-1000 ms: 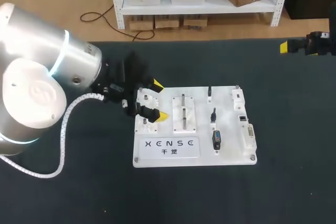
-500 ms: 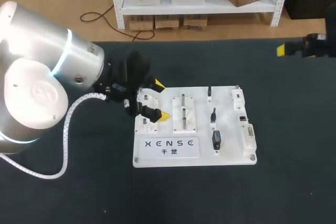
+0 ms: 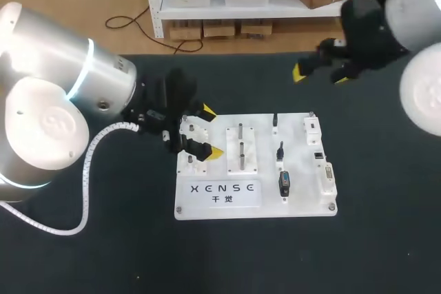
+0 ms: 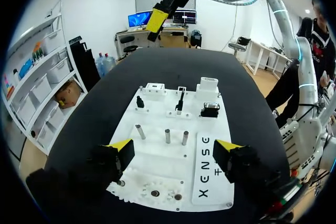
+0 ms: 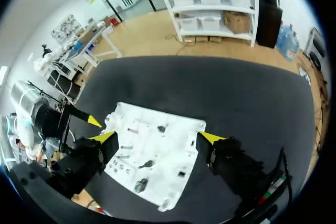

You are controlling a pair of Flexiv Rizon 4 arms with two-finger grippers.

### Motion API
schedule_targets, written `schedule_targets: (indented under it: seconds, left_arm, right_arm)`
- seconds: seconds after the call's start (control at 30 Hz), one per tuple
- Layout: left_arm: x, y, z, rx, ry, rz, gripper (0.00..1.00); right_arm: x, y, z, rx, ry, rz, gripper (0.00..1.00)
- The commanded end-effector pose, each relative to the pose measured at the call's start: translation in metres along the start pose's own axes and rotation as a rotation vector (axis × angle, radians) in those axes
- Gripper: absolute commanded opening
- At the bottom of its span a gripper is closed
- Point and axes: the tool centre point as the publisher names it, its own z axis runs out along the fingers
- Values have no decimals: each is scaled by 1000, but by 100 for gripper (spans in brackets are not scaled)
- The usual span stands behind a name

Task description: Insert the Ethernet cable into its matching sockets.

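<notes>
short black cable (image 3: pixel 280 151) lay on the white board's (image 3: pixel 303 204) right half, robot-side of the right arm's (image 3: pixel 372 25) open, empty jaws; left arm's (image 3: pixel 69 101) jaws open too.

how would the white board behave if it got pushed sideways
The white board looks flat and rigid, so it would likely slide as one piece, not flex or tip. It lies on a dark table cover that seems matte, which may resist sliding.

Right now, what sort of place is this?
Probably a robotics test bench: a white practice board with pegs and connectors lies on a dark table, the left gripper at its edge, the right gripper above the table.
</notes>
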Motion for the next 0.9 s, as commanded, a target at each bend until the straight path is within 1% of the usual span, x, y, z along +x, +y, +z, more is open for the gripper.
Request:
schedule_targets:
  seconds: [0.03,0.2,0.27,0.47,0.73,0.9]
  left_arm:
    - [-1,0,1,-1,6,-1,100]
    - [-1,0,1,-1,6,-1,100]
    - [-1,0,1,-1,6,-1,100]
    - [-1,0,1,-1,6,-1,100]
    - [-1,0,1,-1,6,-1,100]
    - [-1,0,1,-1,6,-1,100]
  right_arm:
    - [11,22,-9,262,41,0,100]
    - [29,30,6,345,106,3,100]
    - [37,33,15,349,132,-4,100]
    - [60,32,41,364,184,51,100]
    - [79,32,71,401,196,71,100]
    - [89,29,90,428,210,108,100]
